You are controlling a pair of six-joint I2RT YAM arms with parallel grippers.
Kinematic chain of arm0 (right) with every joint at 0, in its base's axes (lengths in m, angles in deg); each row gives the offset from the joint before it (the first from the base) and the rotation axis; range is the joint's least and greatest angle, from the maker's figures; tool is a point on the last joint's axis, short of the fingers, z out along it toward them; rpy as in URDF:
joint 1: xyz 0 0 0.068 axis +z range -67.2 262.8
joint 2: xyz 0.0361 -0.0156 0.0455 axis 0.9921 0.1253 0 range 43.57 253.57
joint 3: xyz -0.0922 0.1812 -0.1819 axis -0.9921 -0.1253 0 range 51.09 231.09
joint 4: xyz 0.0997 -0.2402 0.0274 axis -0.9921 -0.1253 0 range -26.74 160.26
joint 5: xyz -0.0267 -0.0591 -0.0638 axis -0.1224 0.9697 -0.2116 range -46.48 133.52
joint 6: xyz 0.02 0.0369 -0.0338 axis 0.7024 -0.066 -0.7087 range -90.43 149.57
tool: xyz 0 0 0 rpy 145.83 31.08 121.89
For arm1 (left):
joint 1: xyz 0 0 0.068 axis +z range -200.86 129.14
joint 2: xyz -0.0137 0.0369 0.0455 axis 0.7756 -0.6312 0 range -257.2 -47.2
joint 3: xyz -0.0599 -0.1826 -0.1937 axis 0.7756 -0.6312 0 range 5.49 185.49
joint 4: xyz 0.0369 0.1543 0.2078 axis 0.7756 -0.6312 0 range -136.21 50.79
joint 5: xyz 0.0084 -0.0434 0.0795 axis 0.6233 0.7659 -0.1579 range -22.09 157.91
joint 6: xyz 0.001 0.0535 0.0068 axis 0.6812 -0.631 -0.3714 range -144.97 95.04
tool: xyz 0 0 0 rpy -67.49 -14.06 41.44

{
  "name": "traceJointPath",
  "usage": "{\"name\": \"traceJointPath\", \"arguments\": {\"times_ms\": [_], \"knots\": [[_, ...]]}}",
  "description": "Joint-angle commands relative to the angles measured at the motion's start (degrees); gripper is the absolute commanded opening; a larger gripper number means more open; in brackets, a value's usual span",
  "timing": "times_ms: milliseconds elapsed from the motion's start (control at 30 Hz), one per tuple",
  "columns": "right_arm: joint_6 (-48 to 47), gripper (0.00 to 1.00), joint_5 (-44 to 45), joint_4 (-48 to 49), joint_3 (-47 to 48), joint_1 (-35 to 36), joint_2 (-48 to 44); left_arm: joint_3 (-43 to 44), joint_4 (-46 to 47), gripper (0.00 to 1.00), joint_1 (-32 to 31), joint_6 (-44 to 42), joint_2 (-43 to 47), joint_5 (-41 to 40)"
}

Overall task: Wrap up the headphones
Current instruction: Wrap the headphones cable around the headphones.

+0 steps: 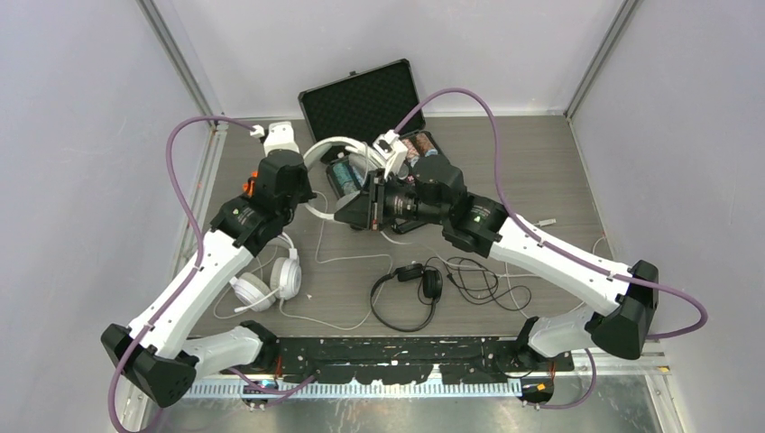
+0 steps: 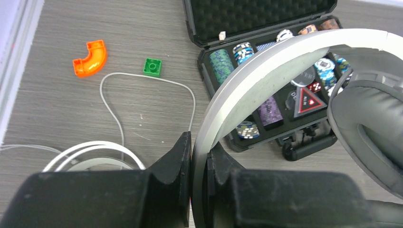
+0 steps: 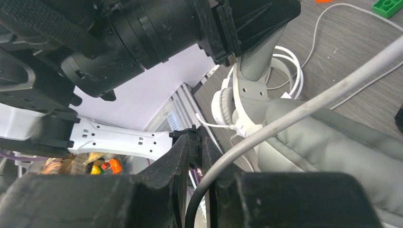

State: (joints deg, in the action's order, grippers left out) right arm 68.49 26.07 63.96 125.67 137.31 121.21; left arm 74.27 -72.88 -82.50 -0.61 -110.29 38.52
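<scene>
My left gripper [image 2: 199, 152] is shut on the headband [image 2: 266, 71] of the bulky white-grey headphones and holds them above the table, one grey ear cup [image 2: 370, 123] hanging at the right. In the top view this gripper [image 1: 305, 191] is at the back left, beside the headband [image 1: 327, 144]. My right gripper [image 3: 197, 142] is part open around the headphones' grey cord [image 3: 304, 107], close to an ear cup [image 3: 332, 142]; from above it [image 1: 347, 216] faces the left gripper. The slim black headset [image 1: 403, 293] and the white round-cup headset [image 1: 271, 284] lie on the table in front.
An open black case [image 1: 365, 99] with poker chips [image 2: 222, 64] stands at the back. An orange curved piece [image 2: 90, 58] and a green brick [image 2: 152, 66] lie at the back left. Loose white cable [image 2: 114, 114] and black cable [image 1: 478, 280] trail over the table.
</scene>
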Motion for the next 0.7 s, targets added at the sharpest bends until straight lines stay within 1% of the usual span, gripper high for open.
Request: {"name": "traceJointPath", "arguments": {"times_ms": [0, 167, 433, 567, 667], "knots": [[-6.31, 0.22, 6.54, 1.1, 1.39, 1.97, -0.77, 4.23, 4.51, 0.0, 0.08, 11.08, 0.04, -2.15], [-11.17, 0.22, 12.84, 1.81, -1.44, 3.5, -2.12, 6.12, 3.4, 0.0, 0.09, 16.57, -1.05, -1.95], [-16.87, 0.21, 17.27, 5.61, -4.21, 7.51, -3.25, 5.72, 4.93, 0.0, 0.13, 23.65, -1.25, -2.88], [-20.2, 0.13, 21.29, 8.07, -6.19, 9.71, -3.21, 5.54, 5.69, 0.0, 0.07, 26.27, -1.34, -3.22], [-20.95, 0.08, 23.21, 8.24, -6.78, 10.09, -2.67, 5.51, 5.86, 0.0, 0.11, 27.76, -1.37, -3.22]]}}
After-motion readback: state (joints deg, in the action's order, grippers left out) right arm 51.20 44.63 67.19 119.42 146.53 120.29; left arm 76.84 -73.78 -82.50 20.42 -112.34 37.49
